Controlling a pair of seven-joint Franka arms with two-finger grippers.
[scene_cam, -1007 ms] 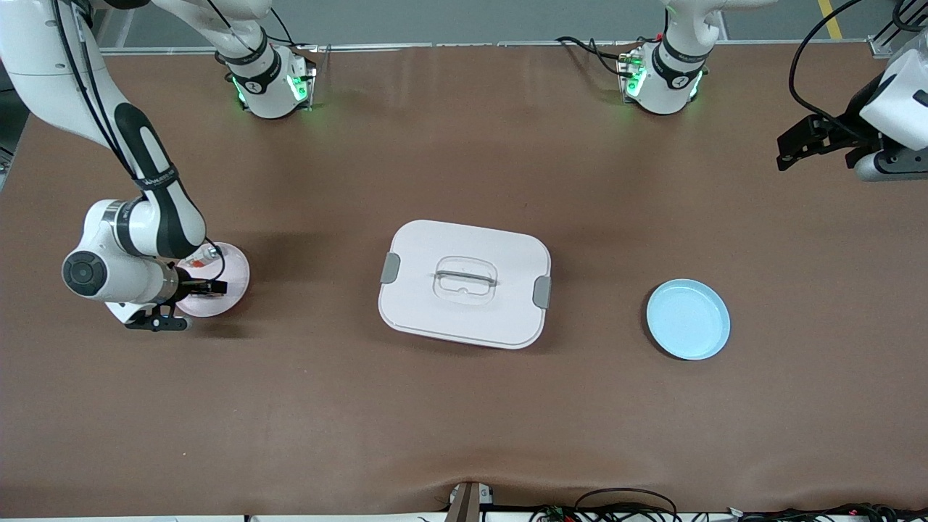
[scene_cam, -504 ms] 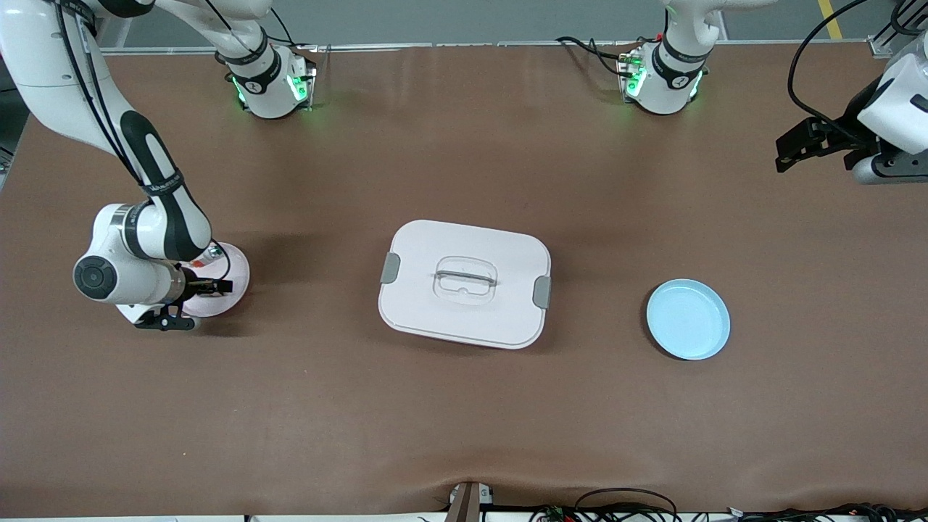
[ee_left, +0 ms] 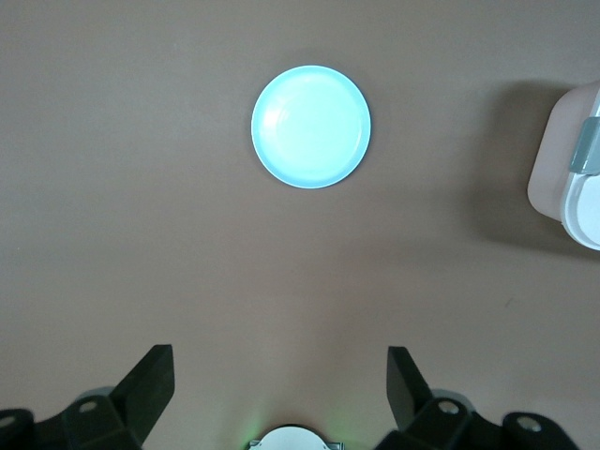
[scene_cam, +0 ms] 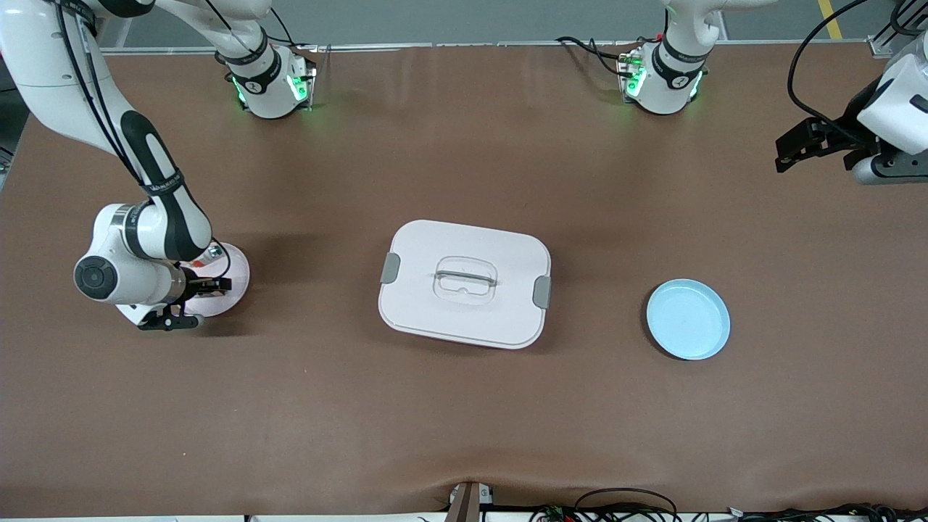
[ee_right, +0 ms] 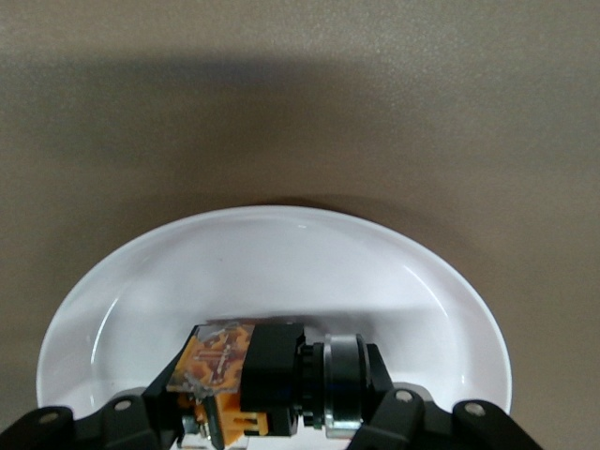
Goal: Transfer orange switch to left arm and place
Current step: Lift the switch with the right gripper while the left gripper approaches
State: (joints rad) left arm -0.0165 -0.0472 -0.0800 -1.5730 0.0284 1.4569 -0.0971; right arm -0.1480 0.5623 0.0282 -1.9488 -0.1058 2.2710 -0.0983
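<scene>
At the right arm's end of the bench [scene_cam: 464, 420], the right gripper [scene_cam: 210, 286] is down in a pale plate [scene_cam: 235, 279], its fingers [ee_right: 141, 412] pinching the orange switch [ee_right: 246, 375]. The plate lies close to that end's edge, with bare brown surface between it and the box [scene_cam: 464, 283], which sits mid-bench and well apart from both plates. A blue plate [scene_cam: 688, 319] lies toward the left arm's end, slightly nearer the front camera than the box, with open bench all around it. A broad strip between these things and the front edge is free.

The left arm waits: the left gripper [scene_cam: 794, 145] hangs over bare bench near its own end, well apart from the blue plate, fingers [ee_left: 150, 380] spread wide.

The right wrist view shows what the front view cannot: the switch lying in the plate near its rim, a black body with an orange piece at one end and a silver collar at the other. In the front view the arm covers most of it. The left wrist view looks straight down on the blue plate [ee_left: 310, 127] and catches one corner of the box [ee_left: 567, 164] with its grey clip [ee_left: 588, 145].

A second ago the right fingers stood spread over the plate; they have since pressed in on the switch, and the wrist has shifted slightly toward the box. The left arm has barely moved.
</scene>
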